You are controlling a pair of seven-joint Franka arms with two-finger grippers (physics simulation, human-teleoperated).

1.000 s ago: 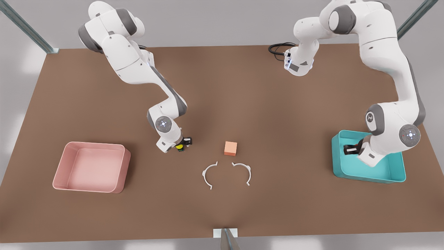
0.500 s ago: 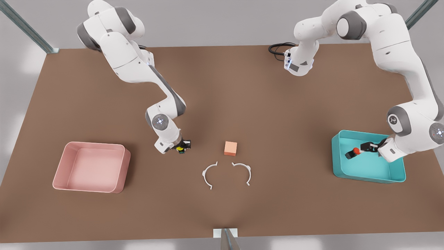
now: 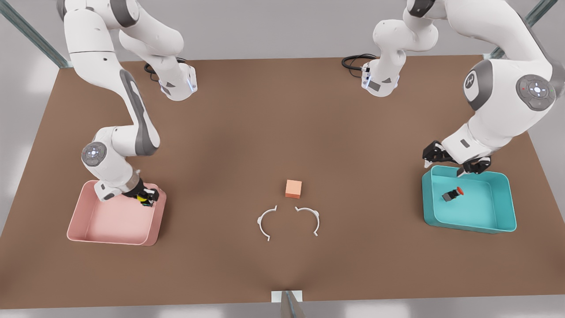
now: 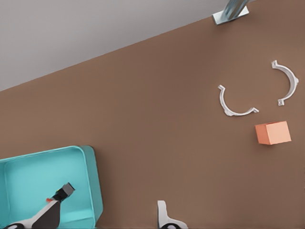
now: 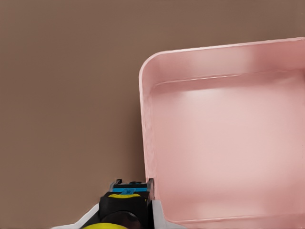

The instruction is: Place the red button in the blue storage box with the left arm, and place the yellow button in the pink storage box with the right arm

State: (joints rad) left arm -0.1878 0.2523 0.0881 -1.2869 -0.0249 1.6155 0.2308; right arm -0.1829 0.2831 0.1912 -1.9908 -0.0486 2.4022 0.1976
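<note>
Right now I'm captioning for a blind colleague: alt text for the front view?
The red button lies in the blue storage box under the open left gripper, while the right gripper holds the yellow button over the pink storage box's rim.

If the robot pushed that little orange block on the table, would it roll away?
Probably not. The orange block is a cube with flat faces, resting flat on the table, so it would likely slide rather than roll. It looks solid and stiff, and its low, squat shape makes tipping unlikely.
</note>
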